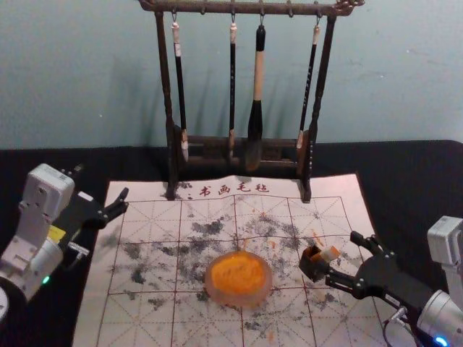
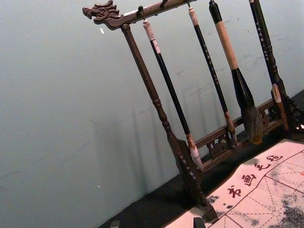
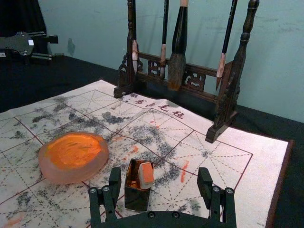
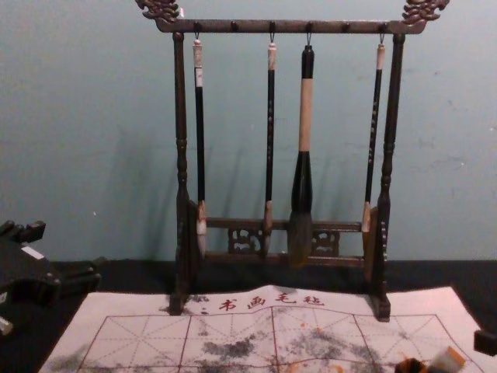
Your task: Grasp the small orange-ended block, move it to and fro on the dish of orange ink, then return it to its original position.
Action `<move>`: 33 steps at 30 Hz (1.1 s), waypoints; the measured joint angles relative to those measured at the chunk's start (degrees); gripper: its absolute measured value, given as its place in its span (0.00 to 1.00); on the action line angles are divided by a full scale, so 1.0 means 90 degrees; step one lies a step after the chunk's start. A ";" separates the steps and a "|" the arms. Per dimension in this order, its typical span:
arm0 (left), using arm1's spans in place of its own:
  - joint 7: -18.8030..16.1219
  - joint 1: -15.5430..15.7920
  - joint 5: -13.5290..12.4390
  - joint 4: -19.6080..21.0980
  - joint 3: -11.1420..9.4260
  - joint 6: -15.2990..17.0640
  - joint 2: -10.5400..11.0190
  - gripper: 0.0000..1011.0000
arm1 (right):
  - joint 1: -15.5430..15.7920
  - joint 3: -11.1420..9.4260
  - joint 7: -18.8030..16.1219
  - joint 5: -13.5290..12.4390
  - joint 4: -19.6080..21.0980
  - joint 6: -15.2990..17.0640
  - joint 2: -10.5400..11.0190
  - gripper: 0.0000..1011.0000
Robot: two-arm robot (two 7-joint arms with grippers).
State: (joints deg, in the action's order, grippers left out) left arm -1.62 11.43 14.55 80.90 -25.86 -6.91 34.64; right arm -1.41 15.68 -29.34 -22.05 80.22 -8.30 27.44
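Reaching inward, right end effector gapes beside block; left well apart.

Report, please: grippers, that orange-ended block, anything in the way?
Right gripper open by block. Left gripper open, parked left. Block in dark box; walls might obstruct.

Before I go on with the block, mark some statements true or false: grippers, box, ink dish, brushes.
1. The block leans in the small dark box. True.
2. The right gripper is clamped on the block. False: its fingers stand apart.
3. The ink dish is to the left of the box. True.
4. Three brushes hang from the stand. False: four brushes hang there.
5. The left gripper is farther left than the dish. True.
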 joint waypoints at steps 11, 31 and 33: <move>0.0000 0.0000 0.0000 0.0000 0.0000 0.0000 0.0000 0.99 | -0.0001 0.0000 -0.0005 -0.0011 0.0000 0.0016 0.0007 0.99; 0.0000 0.0000 0.0000 0.0000 0.0000 0.0000 0.0000 0.99 | 0.0005 0.0000 -0.0001 -0.0007 0.0006 0.0004 0.0007 0.68; 0.0000 0.0000 0.0000 0.0000 0.0000 0.0000 0.0000 0.99 | 0.0005 0.0000 0.0000 -0.0006 0.0006 0.0003 0.0007 0.61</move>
State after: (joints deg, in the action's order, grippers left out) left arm -1.62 11.43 14.55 80.90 -25.86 -6.91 34.65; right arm -1.37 15.69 -29.35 -22.10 80.28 -8.28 27.50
